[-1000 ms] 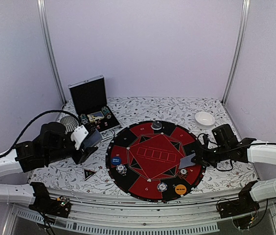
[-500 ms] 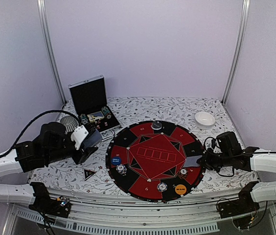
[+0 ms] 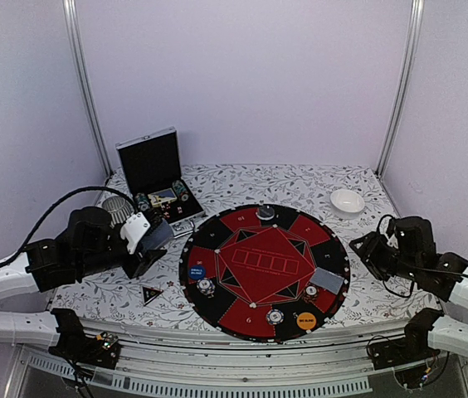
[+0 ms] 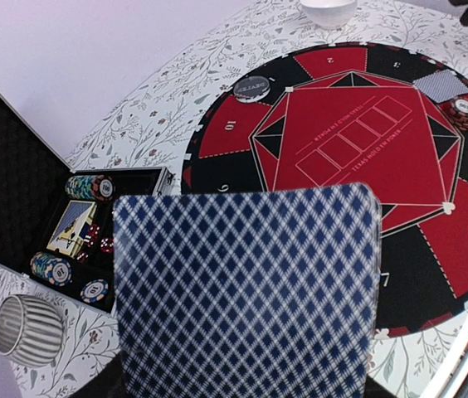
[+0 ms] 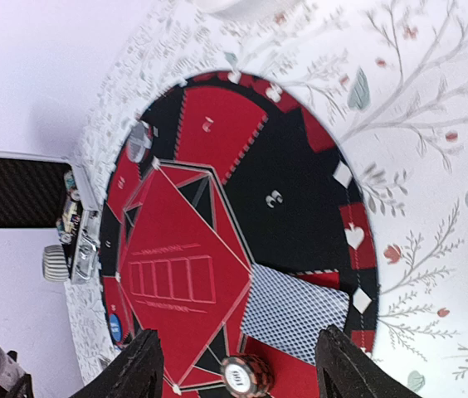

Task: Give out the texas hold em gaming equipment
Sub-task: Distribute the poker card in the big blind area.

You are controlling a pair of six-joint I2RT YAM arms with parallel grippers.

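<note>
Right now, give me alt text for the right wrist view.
The right gripper, open and empty, frames a face-down card lying flat on the mat near its edge. A chip stack sits beside the card, closer to the camera; the case shows far left.

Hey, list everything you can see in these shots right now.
mat: one, red-black, centre
card: one, blue-grey, mat's right side
held cards: count unclear, blue-checked, left gripper
chips: three stacks, striped, mat's near half; more in case
buttons: three, blue, orange, grey, mat's rim
marker: one, black, left of mat
case: one, black-silver, far left, open
bowl: one, white, far right
cup: one, silver, beside case
left gripper: part open around held cards
right gripper: open, empty, right of mat
</note>
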